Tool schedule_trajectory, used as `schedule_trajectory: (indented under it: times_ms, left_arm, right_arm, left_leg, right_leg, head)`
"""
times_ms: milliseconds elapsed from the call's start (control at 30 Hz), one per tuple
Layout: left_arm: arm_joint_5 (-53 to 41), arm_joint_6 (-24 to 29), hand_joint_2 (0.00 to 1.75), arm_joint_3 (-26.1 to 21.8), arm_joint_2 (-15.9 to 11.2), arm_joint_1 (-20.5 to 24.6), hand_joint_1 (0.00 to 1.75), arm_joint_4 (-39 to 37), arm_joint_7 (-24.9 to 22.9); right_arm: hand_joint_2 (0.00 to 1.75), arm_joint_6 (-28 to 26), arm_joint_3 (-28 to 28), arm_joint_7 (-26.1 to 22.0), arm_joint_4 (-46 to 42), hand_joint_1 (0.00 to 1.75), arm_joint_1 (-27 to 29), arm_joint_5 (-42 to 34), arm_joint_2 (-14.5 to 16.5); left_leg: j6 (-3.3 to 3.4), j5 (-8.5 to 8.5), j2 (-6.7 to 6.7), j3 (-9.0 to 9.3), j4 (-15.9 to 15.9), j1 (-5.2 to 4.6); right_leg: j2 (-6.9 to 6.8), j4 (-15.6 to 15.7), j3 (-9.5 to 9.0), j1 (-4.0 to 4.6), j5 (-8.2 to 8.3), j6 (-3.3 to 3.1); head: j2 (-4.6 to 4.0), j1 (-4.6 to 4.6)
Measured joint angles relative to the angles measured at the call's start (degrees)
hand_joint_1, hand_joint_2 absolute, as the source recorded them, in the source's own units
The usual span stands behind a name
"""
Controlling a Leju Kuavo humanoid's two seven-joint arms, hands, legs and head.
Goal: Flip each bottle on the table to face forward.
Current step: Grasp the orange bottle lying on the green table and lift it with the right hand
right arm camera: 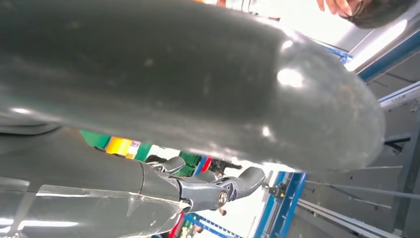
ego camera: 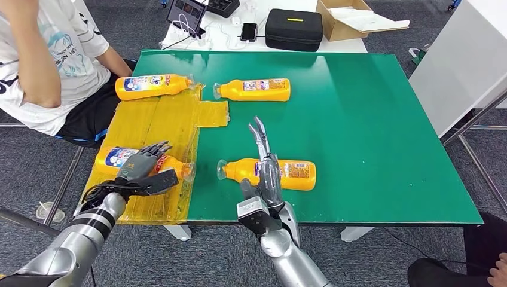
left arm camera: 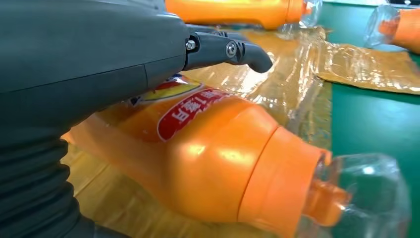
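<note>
Several orange bottles with clear caps lie on their sides on the green table [ego camera: 370,119]. My left hand [ego camera: 142,169] rests on the near-left bottle [ego camera: 113,157], which lies on a yellow plastic sheet [ego camera: 155,122]. The left wrist view shows that hand [left arm camera: 99,64] low over this bottle [left arm camera: 213,163], a finger stretched out straight past it. My right hand [ego camera: 266,176] stands edge-on over the near-middle bottle [ego camera: 296,173], holding nothing, its fingers [ego camera: 259,133] stretched out beyond the bottle. Two more bottles lie further back, one on the sheet [ego camera: 152,85], one on the green [ego camera: 254,89].
A person in a white T-shirt [ego camera: 42,54] sits at the table's far left corner. Behind the green table, a white table holds a black case [ego camera: 293,28], a cardboard box [ego camera: 353,18] and a phone [ego camera: 249,31]. Another person's hand [ego camera: 499,272] shows at lower right.
</note>
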State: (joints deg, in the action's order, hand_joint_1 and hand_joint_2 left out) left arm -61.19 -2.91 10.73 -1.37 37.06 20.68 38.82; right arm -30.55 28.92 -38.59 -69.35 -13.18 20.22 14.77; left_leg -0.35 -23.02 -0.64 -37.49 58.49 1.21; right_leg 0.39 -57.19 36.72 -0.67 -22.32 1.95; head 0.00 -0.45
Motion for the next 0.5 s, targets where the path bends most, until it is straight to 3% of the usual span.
schedule_trajectory:
  times_ms: [133, 267, 500]
  left_arm:
    - [2.1, -2.1, 0.00, 0.2, 0.0, 0.2, 0.00, 0.0, 0.5]
    - [2.9, -3.0, 0.00, 0.4, -0.1, 0.4, 0.00, 0.0, 0.5]
    - [8.6, -9.9, 0.00, 0.5, -0.8, 1.0, 0.00, 0.3, 1.1]
  right_arm:
    - [0.00, 0.6, 0.0, -0.2, 0.8, 0.00, -0.3, -0.4, 0.2]
    - [1.75, 0.7, -0.1, -0.4, 1.5, 0.00, -0.6, -0.5, 0.3]
    - [1.75, 1.1, -0.2, -0.7, 2.6, 0.00, -1.0, -1.0, 0.3]
  left_leg:
    - [0.00, 0.01, -0.01, 0.10, 0.0, 0.00]
    - [0.02, 0.04, -0.02, 0.16, 0.0, 0.00]
    - [0.03, 0.04, -0.10, 0.24, 0.0, 0.00]
  right_leg:
    - [-0.03, 0.0, -0.11, 0.00, 0.00, 0.00]
    - [-0.03, 0.0, -0.18, 0.00, 0.00, 0.00]
    - [-0.06, 0.0, -0.30, 0.00, 0.00, 0.00]
  head:
    - [0.01, -0.01]
    - [0.00, 0.00]
    - [0.00, -0.01]
